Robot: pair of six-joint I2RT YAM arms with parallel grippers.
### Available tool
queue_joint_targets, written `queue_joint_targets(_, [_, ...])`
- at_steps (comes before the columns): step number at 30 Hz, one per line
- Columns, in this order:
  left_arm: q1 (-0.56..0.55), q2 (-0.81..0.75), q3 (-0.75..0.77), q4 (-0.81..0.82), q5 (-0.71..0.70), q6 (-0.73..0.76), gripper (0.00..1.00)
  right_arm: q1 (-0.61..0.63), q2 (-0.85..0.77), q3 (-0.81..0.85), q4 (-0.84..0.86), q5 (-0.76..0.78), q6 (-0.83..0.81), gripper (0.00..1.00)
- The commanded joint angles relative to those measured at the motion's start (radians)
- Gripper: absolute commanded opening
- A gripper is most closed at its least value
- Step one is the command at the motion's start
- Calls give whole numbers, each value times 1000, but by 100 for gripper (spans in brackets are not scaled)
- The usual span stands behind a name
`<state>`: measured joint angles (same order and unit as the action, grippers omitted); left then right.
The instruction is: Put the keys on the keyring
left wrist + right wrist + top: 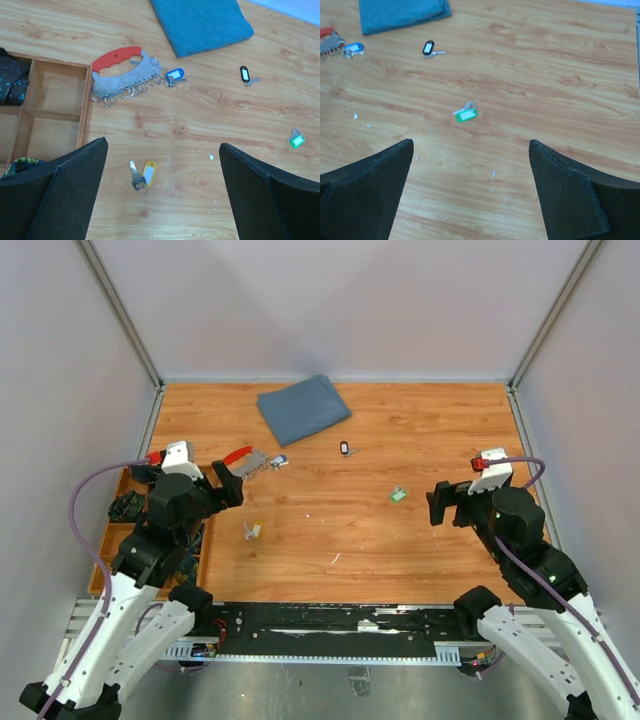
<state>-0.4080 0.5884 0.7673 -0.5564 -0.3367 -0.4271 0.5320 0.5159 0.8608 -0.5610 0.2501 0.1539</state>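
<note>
The keyring [120,70] is a red-handled grey plate with a row of silvery rings; it lies at the table's left [245,460]. A blue-tagged key [174,75] touches its right end, and I cannot tell whether it is attached. A yellow-tagged key [145,174] lies on the wood below and between the left gripper's [163,146] wide-open fingers. A black-tagged key [428,48] and a green-tagged key [466,114] lie ahead of the right gripper [471,144]. That gripper is open too and holds nothing.
A folded blue cloth [303,407] lies at the back of the table. A wooden compartment tray [50,110] with dark items in it sits at the table's left edge beside the left arm. Grey walls enclose three sides.
</note>
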Motion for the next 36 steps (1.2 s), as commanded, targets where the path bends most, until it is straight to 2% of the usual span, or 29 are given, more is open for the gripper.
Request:
queue_joint_targets(1, [3,13,13,13,-15,11,100,2,-12,-13,-95,23,1,98])
queue_joint_targets(9, [3,53,27,19,57,55,100,2,-43,-28,-130,47,8,98])
queue_joint_targets(13, [3,129,41,50,117,77,100,2,-45,-30,-145,33,4,98])
queue_joint_targets(16, [3,234,50,111,212,115,100,2,-34,-31,-152,-21,-7,98])
queue_joint_targets(19, [3,431,101,133,283,151,100,1,-20,-40,-153,-45,-3,98])
queue_joint_targets(25, [14,739,226,167,184,193,100,1,-2,-62,-131,-90,-14,98])
queue_joint_targets(28, [57,852,272,191,201,213,100,2,7,-66,-125,-118,-19,98])
queue_joint_targets(36, [133,1049,361,229,213,314,100,2,8,-71,-110,-181,-29,98])
